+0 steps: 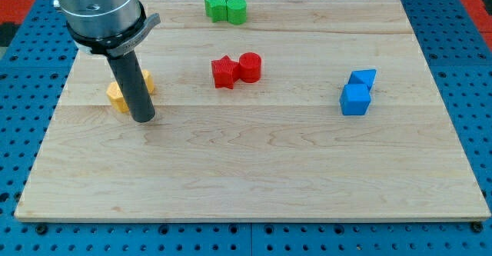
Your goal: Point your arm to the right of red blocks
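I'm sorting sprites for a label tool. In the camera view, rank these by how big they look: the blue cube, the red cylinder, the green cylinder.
1. blue cube, largest.
2. red cylinder.
3. green cylinder, smallest.

The green one sits nearest the view's top, so distance may shrink it; its true size may match the red one.

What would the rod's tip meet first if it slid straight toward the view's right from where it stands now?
Probably nothing: my tip sits lower in the view than the red star block, red cylinder and blue cube, so it likely passes below them, though the cube may be close.
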Controlling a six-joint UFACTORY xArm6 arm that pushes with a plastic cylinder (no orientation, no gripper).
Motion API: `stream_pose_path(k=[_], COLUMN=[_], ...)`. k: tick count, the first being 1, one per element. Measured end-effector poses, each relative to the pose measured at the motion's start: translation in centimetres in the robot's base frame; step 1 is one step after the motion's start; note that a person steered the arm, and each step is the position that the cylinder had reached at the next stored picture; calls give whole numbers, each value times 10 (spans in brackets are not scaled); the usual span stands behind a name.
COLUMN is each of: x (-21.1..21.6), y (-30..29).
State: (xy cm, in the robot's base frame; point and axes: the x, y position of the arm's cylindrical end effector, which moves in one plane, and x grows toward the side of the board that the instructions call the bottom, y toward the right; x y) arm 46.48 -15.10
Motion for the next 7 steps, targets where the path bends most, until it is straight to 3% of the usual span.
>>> stream_pose_path(k=[2, 3, 7], x=[-6, -11, -17], y=[135, 165, 166])
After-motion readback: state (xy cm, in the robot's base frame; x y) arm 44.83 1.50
